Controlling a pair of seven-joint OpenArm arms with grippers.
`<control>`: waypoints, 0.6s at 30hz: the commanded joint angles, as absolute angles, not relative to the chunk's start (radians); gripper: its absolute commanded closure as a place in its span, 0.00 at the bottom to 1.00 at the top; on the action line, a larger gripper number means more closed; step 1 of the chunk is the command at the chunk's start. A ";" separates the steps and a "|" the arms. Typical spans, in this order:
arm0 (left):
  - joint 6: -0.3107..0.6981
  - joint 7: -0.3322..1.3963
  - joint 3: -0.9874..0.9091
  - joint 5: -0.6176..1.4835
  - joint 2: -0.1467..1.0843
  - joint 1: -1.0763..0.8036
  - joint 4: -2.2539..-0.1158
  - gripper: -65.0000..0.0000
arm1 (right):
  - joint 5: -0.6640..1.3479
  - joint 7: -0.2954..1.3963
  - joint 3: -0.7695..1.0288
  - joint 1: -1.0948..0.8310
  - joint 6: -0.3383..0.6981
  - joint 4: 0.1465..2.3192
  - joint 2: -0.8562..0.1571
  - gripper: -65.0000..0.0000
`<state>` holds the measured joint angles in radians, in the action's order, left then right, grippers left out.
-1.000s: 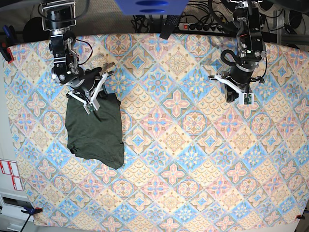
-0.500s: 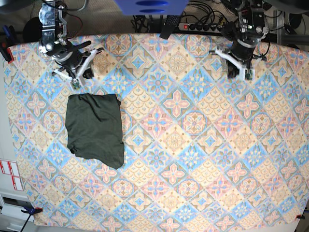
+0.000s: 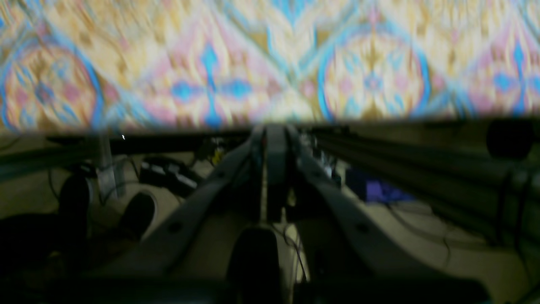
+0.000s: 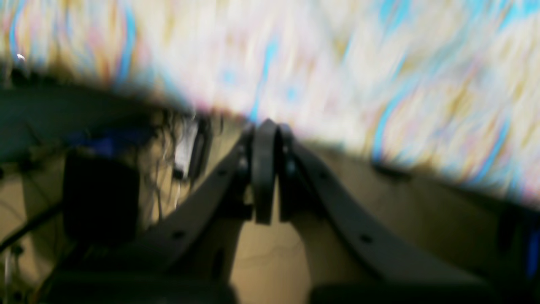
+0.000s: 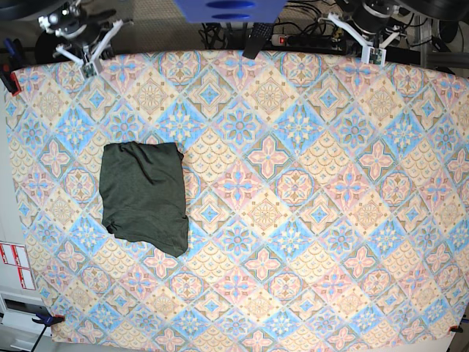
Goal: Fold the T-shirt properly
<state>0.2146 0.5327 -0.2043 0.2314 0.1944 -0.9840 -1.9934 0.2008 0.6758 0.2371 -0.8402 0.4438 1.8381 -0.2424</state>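
Your shirt (image 5: 143, 196) lies folded into a compact block on the left part of the table (image 5: 308, 220) in the base view, well apart from both arms. It looks thin, soft and light, so expect it to sag and unfold if you lift one layer; if you tidy it, pinch all layers at a corner or along the loose lower edge. The left gripper (image 3: 270, 139) and right gripper (image 4: 265, 131) both show jaws pressed together, holding nothing.

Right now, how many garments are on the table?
1: the T-shirt, folded, lying on the patterned table on the base view's left side. No other garment shows.
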 commanded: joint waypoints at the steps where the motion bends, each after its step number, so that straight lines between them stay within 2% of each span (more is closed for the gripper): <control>1: 0.216 0.515 -0.208 0.232 0.197 -1.029 -2.012 1.00 | 0.208 0.661 0.246 -0.871 0.444 1.851 -0.252 1.00; 8: 0.213 0.418 -0.200 0.225 0.194 -1.133 -1.954 1.00 | 0.205 0.659 0.237 -0.951 0.444 1.779 -0.252 1.00; 18: 0.213 0.360 -0.199 0.223 0.197 -1.026 -1.616 1.00 | 0.205 0.656 0.236 -0.944 0.444 1.554 -0.248 1.00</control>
